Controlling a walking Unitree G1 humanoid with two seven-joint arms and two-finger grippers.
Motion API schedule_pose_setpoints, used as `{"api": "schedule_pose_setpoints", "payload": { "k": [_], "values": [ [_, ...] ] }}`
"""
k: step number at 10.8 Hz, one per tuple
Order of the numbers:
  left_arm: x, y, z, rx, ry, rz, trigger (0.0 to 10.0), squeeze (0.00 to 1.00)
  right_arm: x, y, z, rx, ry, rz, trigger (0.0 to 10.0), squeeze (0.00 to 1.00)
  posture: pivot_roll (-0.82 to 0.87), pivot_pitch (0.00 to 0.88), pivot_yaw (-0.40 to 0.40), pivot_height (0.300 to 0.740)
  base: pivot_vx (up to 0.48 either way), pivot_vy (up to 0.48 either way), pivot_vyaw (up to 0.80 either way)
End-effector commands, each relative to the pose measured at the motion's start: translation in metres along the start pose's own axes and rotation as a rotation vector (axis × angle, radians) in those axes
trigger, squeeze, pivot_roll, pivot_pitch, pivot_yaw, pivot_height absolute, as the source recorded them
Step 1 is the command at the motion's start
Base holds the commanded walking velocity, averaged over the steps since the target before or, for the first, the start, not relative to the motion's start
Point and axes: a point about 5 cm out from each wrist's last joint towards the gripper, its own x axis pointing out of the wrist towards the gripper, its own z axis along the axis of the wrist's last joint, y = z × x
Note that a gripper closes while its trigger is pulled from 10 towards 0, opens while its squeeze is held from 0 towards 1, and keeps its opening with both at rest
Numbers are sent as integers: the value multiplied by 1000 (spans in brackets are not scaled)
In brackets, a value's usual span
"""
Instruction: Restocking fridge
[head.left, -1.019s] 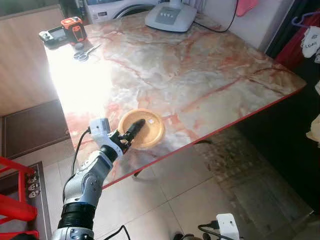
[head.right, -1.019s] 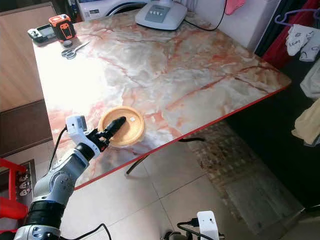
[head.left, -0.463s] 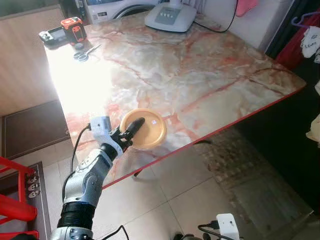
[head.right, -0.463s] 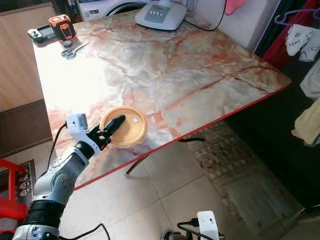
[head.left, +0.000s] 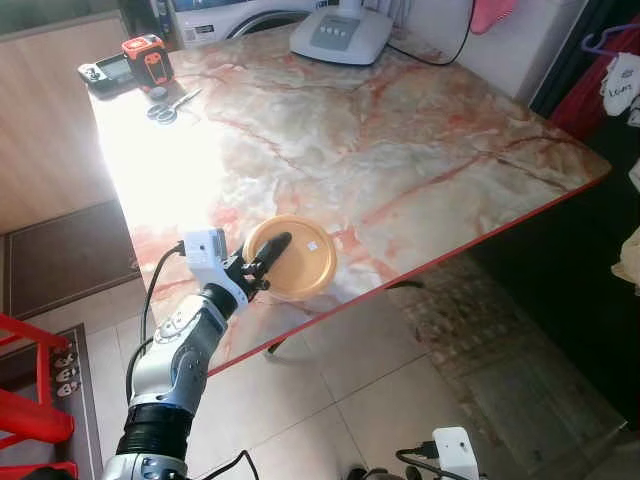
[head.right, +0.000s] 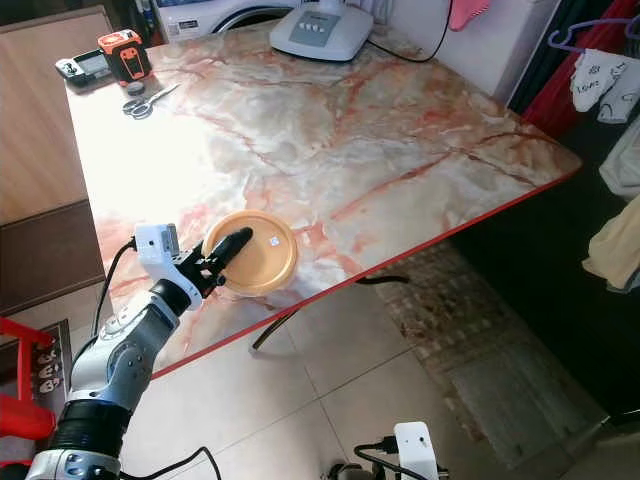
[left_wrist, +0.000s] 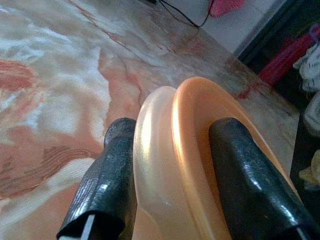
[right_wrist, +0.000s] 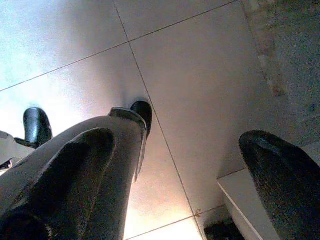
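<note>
The orange-lidded tub (head.left: 293, 257) has tipped up and slid slightly along the counter's (head.left: 400, 150) near red edge, its rim pinched by the left hand (head.left: 262, 262), presumably to lift it; the right hand (right_wrist: 190, 170) hangs open.

The left pincer (head.left: 268, 258) has matt black rubbery fingers (left_wrist: 105, 187). Between them sits a clear plastic tub with a glossy, smooth orange lid. Beyond it, the surface (head.left: 400, 140) looks like polished marble.

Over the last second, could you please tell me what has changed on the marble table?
The left tool, clamped on the orange-lidded tub's rim, has tilted the tub slightly, its lid facing the camera, edging slightly toward the table's middle. The scissors, the orange device and the white appliance stayed put.
</note>
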Motion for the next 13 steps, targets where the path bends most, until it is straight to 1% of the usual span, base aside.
{"api": "schedule_pose_setpoints", "payload": {
  "k": [1, 2, 3, 5, 6, 7, 8, 10, 12, 13],
  "values": [
    [-8, 9, -15, -6, 65, 62, 0, 0, -3, 0, -18, -1, 67, 2, 10000, 0, -149, 194, -31, 740, 0, 0, 0],
    [-7, 9, -7, -122, -20, 89, 10000, 0, -3, -1, -18, -2, 67, 1, 10000, 0, -150, 193, -34, 740, 0, 0, 0],
    [-7, 9, -2, -198, -73, 90, 10000, 0, -3, -1, -18, -4, 67, 1, 10000, 0, -150, 193, -36, 740, 0, 0, 0],
    [-7, 10, 3, -304, -135, 111, 10000, 0, -3, -1, -18, -6, 67, 0, 10000, 0, -150, 191, -37, 740, 0, 0, 0],
    [-8, 10, 3, -353, -150, 111, 10000, 0, -3, -2, -18, -6, 66, -1, 10000, 0, -151, 190, -38, 740, 0, 0, 0],
    [-8, 8, 6, -381, -162, 94, 10000, 0, -3, -2, -18, -6, 66, -2, 10000, 0, -151, 189, -39, 740, 0, 0, 0],
    [-9, 3, 9, -350, -157, 69, 10000, 0, -4, -2, -18, -5, 67, -4, 10000, 0, -156, 188, -38, 740, 0, 0, 0],
    [-13, -11, 29, -341, -198, 7, 10000, 0, -4, -3, -19, -3, 69, -10, 10000, 0, -151, 181, -38, 740, 0, 0, 0],
    [-21, -15, 35, -325, -202, 6, 10000, 0, -4, -4, -20, 1, 70, -12, 10000, 0, -153, 170, -35, 740, 0, 0, 0],
    [-26, -12, 38, -303, -206, 36, 10000, 0, -4, -4, -20, 2, 69, -14, 10000, 0, -155, 160, -35, 740, 0, 0, 0]
  ]
}}
